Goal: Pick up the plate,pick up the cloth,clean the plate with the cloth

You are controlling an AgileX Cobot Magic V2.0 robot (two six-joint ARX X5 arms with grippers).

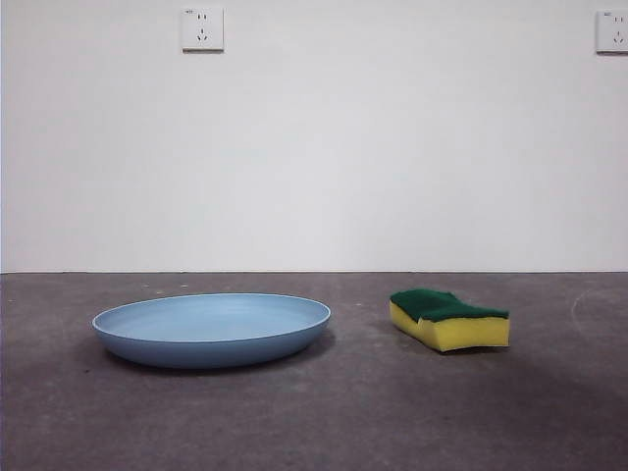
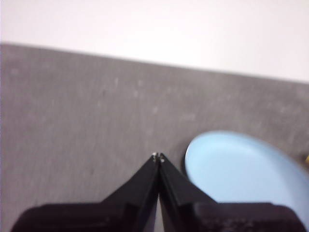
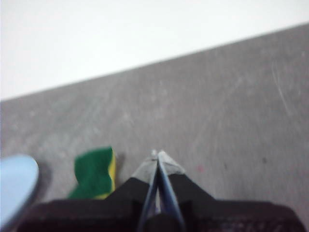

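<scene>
The plate (image 1: 211, 329) is seen at about two o'clock of the pressed-together left hand (image 2: 158, 157), the sponge (image 1: 449, 318) at ten o'clock of the likewise pressed-together right hand (image 3: 157, 154), both untouched on the worktop (image 1: 334, 422).

Bare lab-style test bench: grey table (image 1: 314, 412), plain white wall (image 1: 314, 147), two wall sockets (image 1: 202, 28) high up.

No legible text anywhere. Two wall sockets (image 1: 202, 28) (image 1: 612, 31) carry tiny marks at the top corner, too small to read.
</scene>
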